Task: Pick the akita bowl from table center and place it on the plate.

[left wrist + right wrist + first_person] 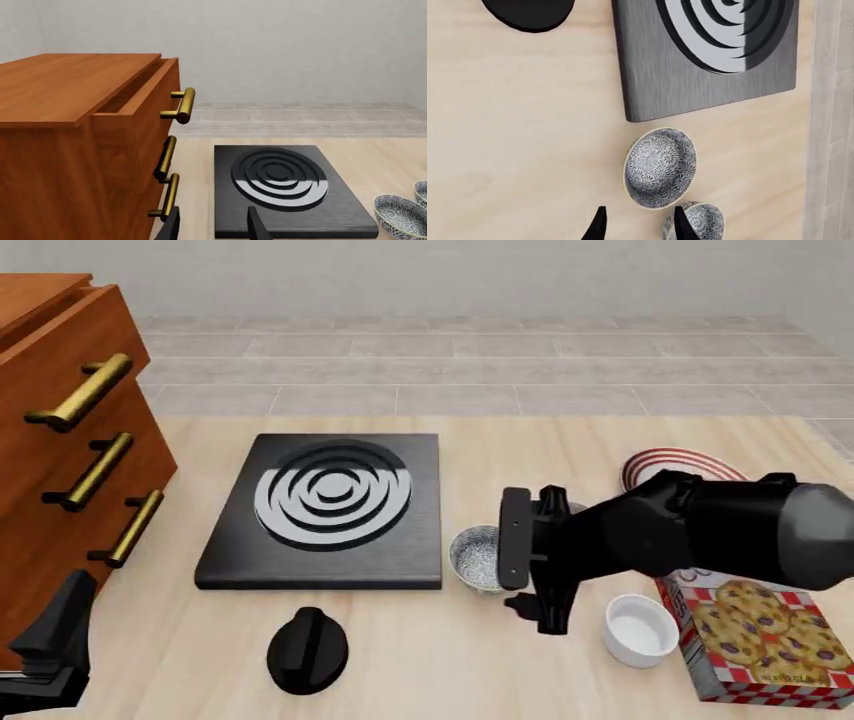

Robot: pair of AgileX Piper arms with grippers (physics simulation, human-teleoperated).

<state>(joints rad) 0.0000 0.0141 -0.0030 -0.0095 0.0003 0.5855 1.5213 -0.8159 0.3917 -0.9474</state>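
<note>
Bowl (477, 558) is sitting mid-tabletop beside the burner (327, 508); I'm hovering my right hand (636, 226), released, over it, plate (674, 466) beyond.

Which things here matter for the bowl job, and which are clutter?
Job:
- patterned speckled ceramic akita bowl
- red-striped white round plate
- right gripper

Clutter:
- second patterned bowl
- plain white bowl
- black hotplate
- black knob
- cookie box
- wooden drawers

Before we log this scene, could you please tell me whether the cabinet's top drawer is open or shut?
Open a little: the top drawer juts forward, with a dark gap behind its front.
</note>
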